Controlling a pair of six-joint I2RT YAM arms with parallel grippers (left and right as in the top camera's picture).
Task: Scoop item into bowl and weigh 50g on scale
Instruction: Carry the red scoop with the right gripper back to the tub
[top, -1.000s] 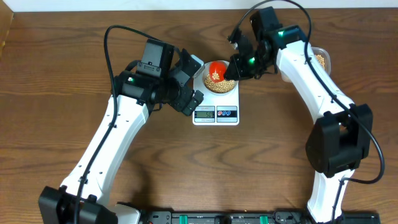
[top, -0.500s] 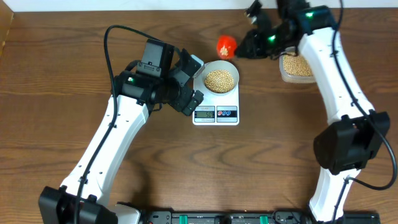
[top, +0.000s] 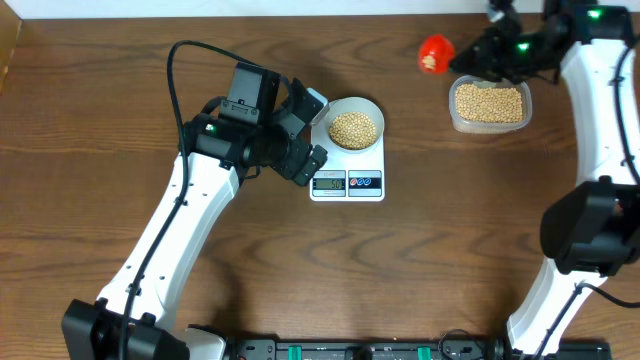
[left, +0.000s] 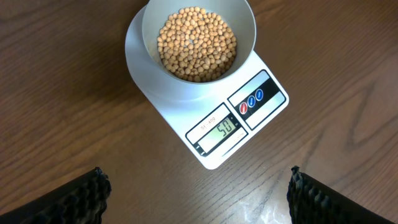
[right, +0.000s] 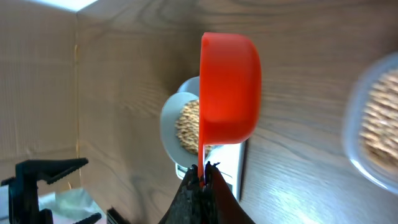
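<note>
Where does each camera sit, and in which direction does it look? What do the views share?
Overhead: above the table, looking straight down; left arm and right arm show.
Left wrist: above the scale, looking down at the bowl; open left fingers at bottom.
Right wrist: looking along shut right fingers holding a red scoop.
Shared: all show bowl and scale.

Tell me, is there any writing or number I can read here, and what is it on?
"50": on the display of the scale.
Small print above the display: too small to read surely.
Marks on the buttons: too small to read.
Nothing else bears text.
</note>
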